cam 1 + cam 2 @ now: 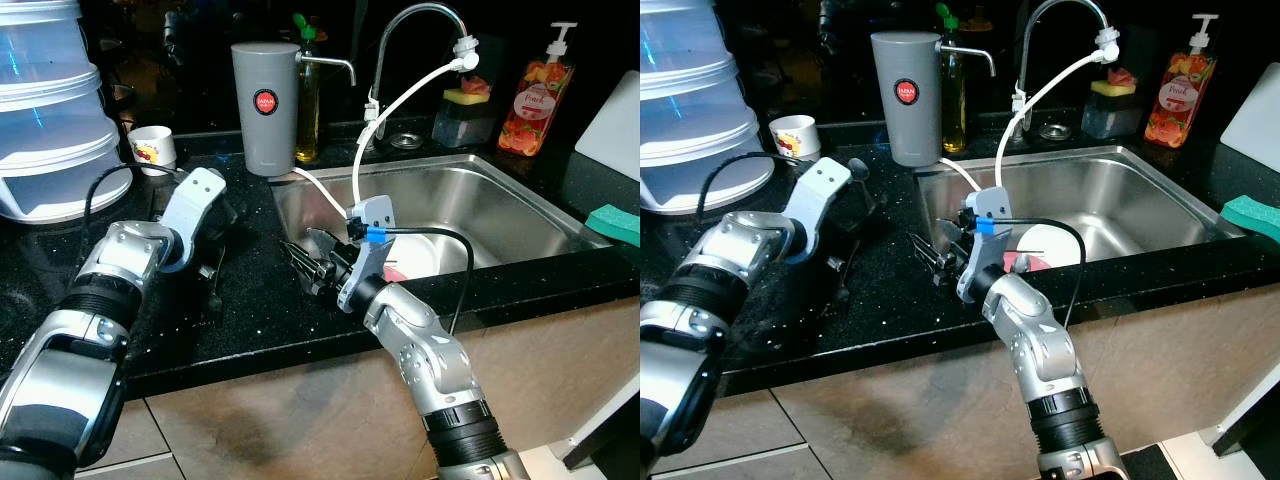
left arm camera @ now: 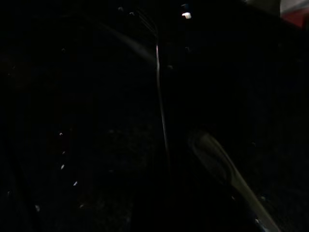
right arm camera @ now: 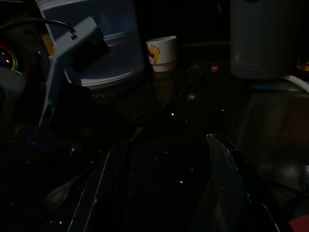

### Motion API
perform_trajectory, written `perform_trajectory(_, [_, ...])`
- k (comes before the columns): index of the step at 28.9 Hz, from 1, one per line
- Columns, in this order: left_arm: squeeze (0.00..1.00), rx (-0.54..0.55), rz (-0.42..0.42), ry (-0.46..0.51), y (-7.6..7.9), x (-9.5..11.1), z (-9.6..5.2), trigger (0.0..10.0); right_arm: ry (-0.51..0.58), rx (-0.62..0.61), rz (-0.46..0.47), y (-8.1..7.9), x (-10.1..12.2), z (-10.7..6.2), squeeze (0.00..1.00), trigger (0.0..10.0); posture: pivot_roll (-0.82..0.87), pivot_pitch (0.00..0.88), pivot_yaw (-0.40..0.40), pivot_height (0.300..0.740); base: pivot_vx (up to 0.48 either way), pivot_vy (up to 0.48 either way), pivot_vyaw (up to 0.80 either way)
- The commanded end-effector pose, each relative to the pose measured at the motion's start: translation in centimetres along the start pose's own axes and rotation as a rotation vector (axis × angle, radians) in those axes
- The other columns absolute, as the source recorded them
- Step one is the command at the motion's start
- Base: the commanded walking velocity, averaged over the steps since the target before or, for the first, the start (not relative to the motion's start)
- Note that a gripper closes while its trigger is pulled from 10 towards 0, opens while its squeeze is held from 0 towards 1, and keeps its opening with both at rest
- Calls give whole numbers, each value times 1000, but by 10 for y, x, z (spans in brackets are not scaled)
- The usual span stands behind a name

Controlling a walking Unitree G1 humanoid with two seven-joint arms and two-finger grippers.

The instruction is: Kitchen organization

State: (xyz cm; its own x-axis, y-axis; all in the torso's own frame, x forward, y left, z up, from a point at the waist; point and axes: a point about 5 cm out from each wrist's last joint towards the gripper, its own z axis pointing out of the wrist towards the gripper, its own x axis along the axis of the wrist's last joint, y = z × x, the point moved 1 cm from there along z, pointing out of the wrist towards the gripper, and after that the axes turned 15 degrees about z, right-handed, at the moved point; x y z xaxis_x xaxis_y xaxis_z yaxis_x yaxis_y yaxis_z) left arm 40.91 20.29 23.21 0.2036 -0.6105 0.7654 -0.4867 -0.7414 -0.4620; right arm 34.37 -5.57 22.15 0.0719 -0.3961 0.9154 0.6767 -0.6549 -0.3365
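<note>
Glossy speckled black countertop [image 1: 250, 310], brushed steel sink [image 1: 520, 205], chrome faucet [image 1: 405, 30]

A grey canister [image 1: 266, 105] with a red round label is standing on the black speckled desk [image 1: 250, 310] just beside the steel sink [image 1: 520, 205]. Behind it a green-capped bottle [image 1: 306, 95] is showing. A curved tap [image 1: 405, 40] is arching over the basin — a white hose [image 1: 400, 100] hanging from it. A soap dispenser [image 1: 538, 95] is sitting at the back — a green sponge [image 1: 612, 222] lying on the sink's right edge.

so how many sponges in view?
2: a green sponge on the counter right of the sink, and a yellow sponge in the holder behind it. Others may be hidden.
</note>
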Motion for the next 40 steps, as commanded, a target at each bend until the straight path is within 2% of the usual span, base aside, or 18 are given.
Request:
perform_trajectory(1, [0,26,-42,64,-9,12,-6,0,-5,2,1,-1,2,1,0,10000,59,67,22,740,0,0,0])
perform_trajectory(3, [0,0,-139,228,-14,34,-14,0,-2,2,4,-1,2,2,0,10000,61,66,22,740,0,0,0])
perform_trajectory(4, [0,-45,-284,423,-19,56,-26,0,3,3,10,-1,3,2,0,10000,61,66,22,740,0,0,0])
perform_trajectory(5, [0,-45,-284,423,-19,56,-26,0,3,3,10,-1,3,2,0,10000,61,66,22,740,0,0,0])
perform_trajectory(7, [0,-107,-393,565,-23,69,-36,0,5,4,13,-2,3,2,0,10000,61,66,22,740,0,0,0])
perform_trajectory(10, [0,-145,-438,639,-25,73,-43,0,7,6,15,-2,4,3,0,10000,64,64,20,740,0,0,0])
perform_trajectory(12, [0,-233,-521,808,-28,79,-59,0,9,10,18,-3,4,4,0,10000,64,64,20,740,0,0,0])
perform_trajectory(14, [0,-233,-521,808,-28,79,-59,0,9,10,18,-3,4,4,0,10000,64,64,20,740,0,0,0])
perform_trajectory(15, [0,-290,-550,910,-28,80,-69,0,12,12,20,-3,5,4,0,10000,67,60,19,740,0,0,0])
perform_trajectory(16, [0,-414,-595,1074,-24,81,-84,0,18,15,24,-4,6,5,0,10000,67,60,19,740,0,0,0])
perform_trajectory(18, [0,-495,-623,1158,-20,81,-94,0,22,16,26,-4,7,5,0,10000,67,60,19,740,0,0,0])
perform_trajectory(25, [0,-562,-639,1157,-6,76,-98,0,60,17,39,-5,13,6,0,10000,64,51,20,740,0,0,0])
perform_trajectory(28, [0,-640,-565,1050,18,68,-93,0,167,60,146,-15,33,11,0,10000,61,41,21,740,0,0,0])
perform_trajectory(29, [0,-649,-556,1037,22,67,-93,0,179,72,165,-17,35,11,761,10000,61,41,21,740,0,0,0])
perform_trajectory(30, [0,-652,-556,1014,27,64,-91,0,194,104,215,-22,39,12,1000,10000,59,32,21,740,0,0,0])
perform_trajectory(32, [0,-659,-552,974,36,59,-89,0,221,163,308,-31,46,13,1000,10000,58,29,18,740,0,0,0])
perform_trajectory(35, [0,-665,-557,944,44,55,-88,0,241,208,382,-38,53,13,1000,10000,58,24,14,740,0,0,0])
perform_trajectory(40, [0,-689,-574,952,52,55,-88,0,255,228,435,-45,57,17,1000,10000,55,22,12,740,0,0,0])
